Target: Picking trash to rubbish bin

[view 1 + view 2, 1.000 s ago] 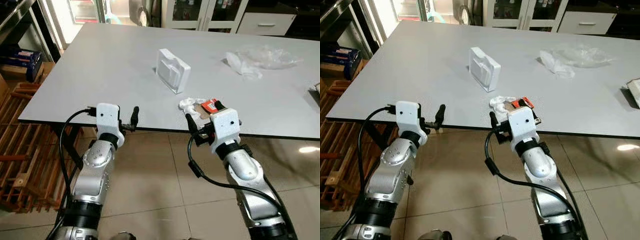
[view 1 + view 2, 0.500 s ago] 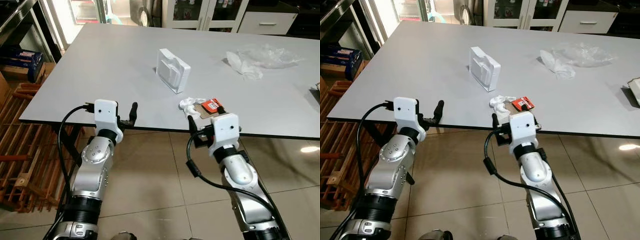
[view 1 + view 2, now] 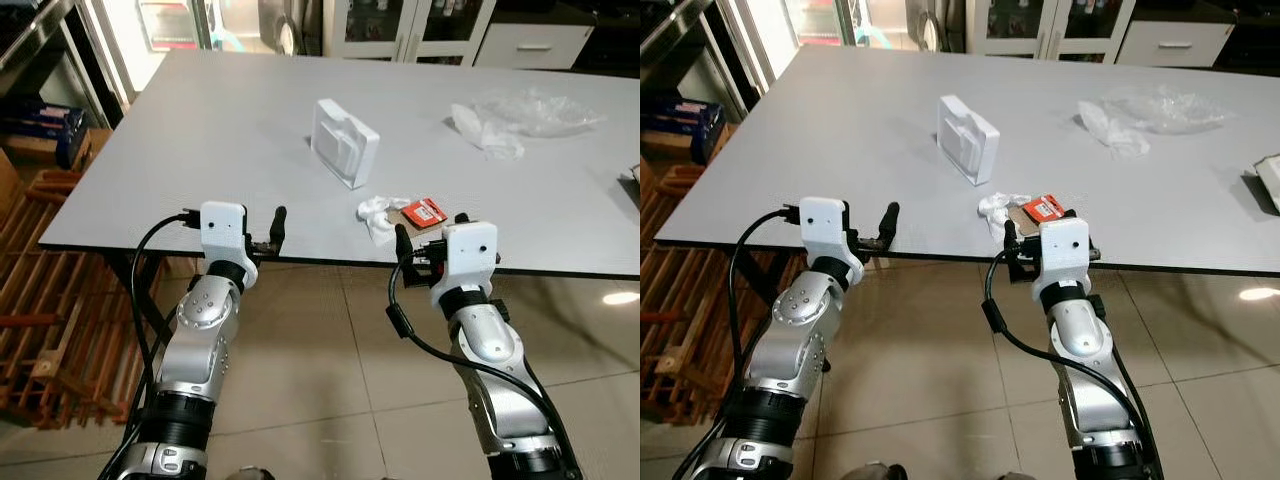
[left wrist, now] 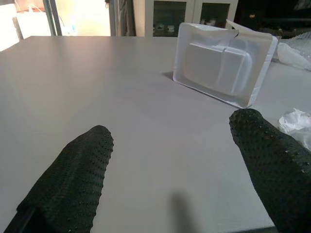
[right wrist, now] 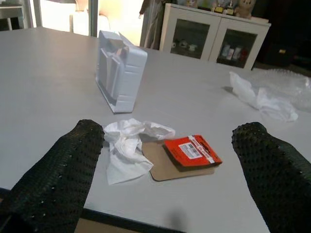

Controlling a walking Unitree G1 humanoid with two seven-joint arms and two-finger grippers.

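Observation:
On the grey table (image 3: 200, 130) near its front edge lie a crumpled white tissue (image 3: 378, 213) and a red packet on brown card (image 3: 422, 212). My right gripper (image 3: 432, 225) is open at the table edge just in front of them. In the right wrist view the tissue (image 5: 129, 145) and the packet (image 5: 190, 150) lie between its fingers (image 5: 58, 174), a little ahead. A white moulded plastic tray (image 3: 345, 140) stands further back. My left gripper (image 3: 248, 218) is open at the table edge, holding nothing. In its wrist view the tray (image 4: 221, 63) is far ahead.
A clear plastic bag (image 3: 535, 108) and a crumpled white wrapper (image 3: 487, 132) lie at the back right of the table. Something flat sits at the table's right edge (image 3: 635, 176). Wooden racks (image 3: 40, 300) stand on the tiled floor to the left.
My right gripper has shifted a little to the right and off the red packet, which now shows whole. The left gripper has edged slightly right along the table edge.

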